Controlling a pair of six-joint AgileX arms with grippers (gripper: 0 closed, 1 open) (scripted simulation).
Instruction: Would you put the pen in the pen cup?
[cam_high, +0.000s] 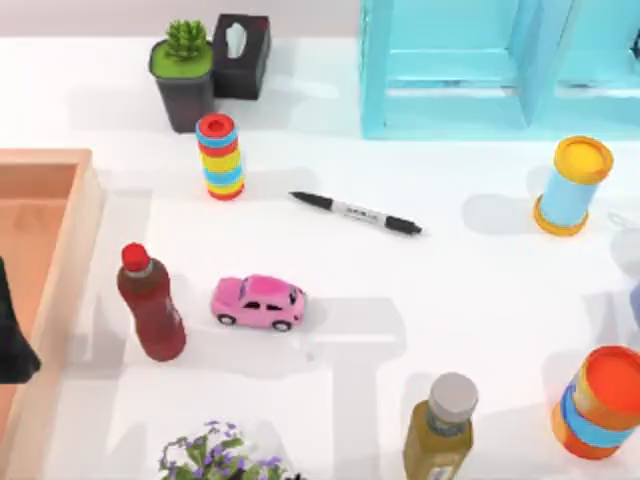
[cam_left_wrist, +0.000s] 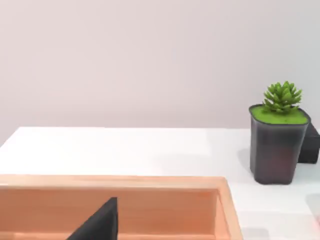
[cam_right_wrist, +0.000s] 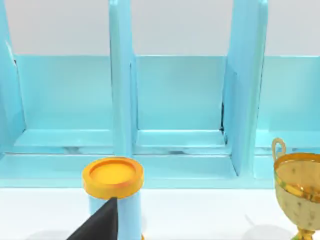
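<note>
Left gripper: hanging over the wooden tray at the table's left edge; whether it is open or closed, I cannot tell.
Right gripper: sitting just in front of the blue cylinder with a yellow rim; its grip state I cannot tell either.
Purple flowers: lying at the near edge, right of the left gripper.
Yellow bottle: standing upright, farther right along the near edge.
Orange and blue canister: standing near the right edge.
Red bottle: standing upright just right of the tray, close to the left gripper.
Pink toy car: sitting just beyond the red bottle from the left gripper.
Pen: lying flat on the open table, well apart from both grippers, touching nothing.
Ring stack: standing left of the pen.
Gold trophy: standing beside the cylinder, ahead of the right gripper.
Succulent pot: standing beyond the tray's far corner from the left gripper, with the black tissue box beside it.
Blue shelf: facing the right gripper, behind the cylinder.
</note>
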